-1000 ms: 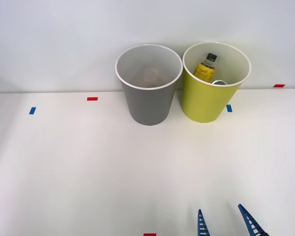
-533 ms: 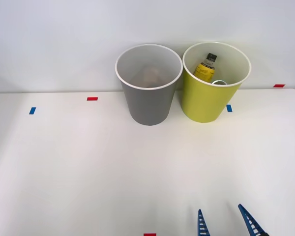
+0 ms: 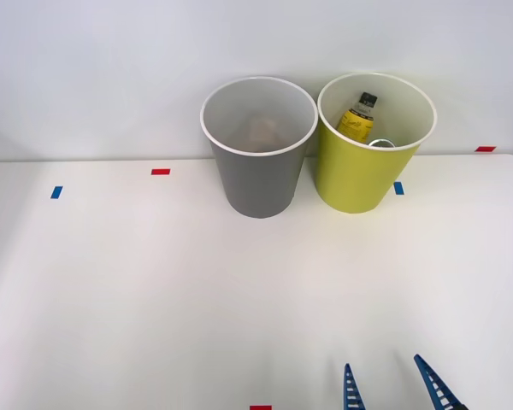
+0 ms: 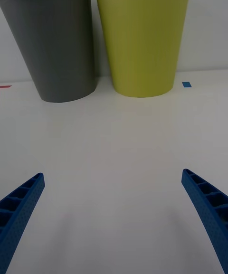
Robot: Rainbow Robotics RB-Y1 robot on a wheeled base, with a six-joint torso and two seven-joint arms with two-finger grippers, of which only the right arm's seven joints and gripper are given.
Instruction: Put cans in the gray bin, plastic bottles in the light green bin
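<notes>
Front view: the right gripper (image 3: pixel 392 384) is seen at the near edge of the white table (image 3: pixel 154 299), with only the tips of its two blue ribbed fingers (image 3: pixel 350 389) in sight. The fingers are spread wide apart, nothing is held between them, and no object is touched; bare tabletop lies in the gap. In the right wrist view the same gripper (image 4: pixel 114 217) is shown with one finger (image 4: pixel 19 207) at each lower corner, well apart from both bins.

At the far side of the table, against the pale wall, the gray bin (image 3: pixel 258 149) and the light green bin (image 3: pixel 372 145) are stood upright side by side, their rims just beside each other; the gray bin is on the robot's left of the green one. Inside the light green bin a plastic bottle (image 3: pixel 359 117) is seen, yellow with a black screw cap, leaning against the far inner wall. A yellow label with dark print is carried on it, but the writing cannot be read. Beside it, a pale round object (image 3: pixel 381 143) is partly seen just above the near rim; what it is cannot be told. A faint brownish shape (image 3: pixel 263 130) is made out in the gray bin, too dim to identify.

Small tape marks are stuck on the table: red (image 3: pixel 160 172) and blue (image 3: pixel 56 192).
</notes>
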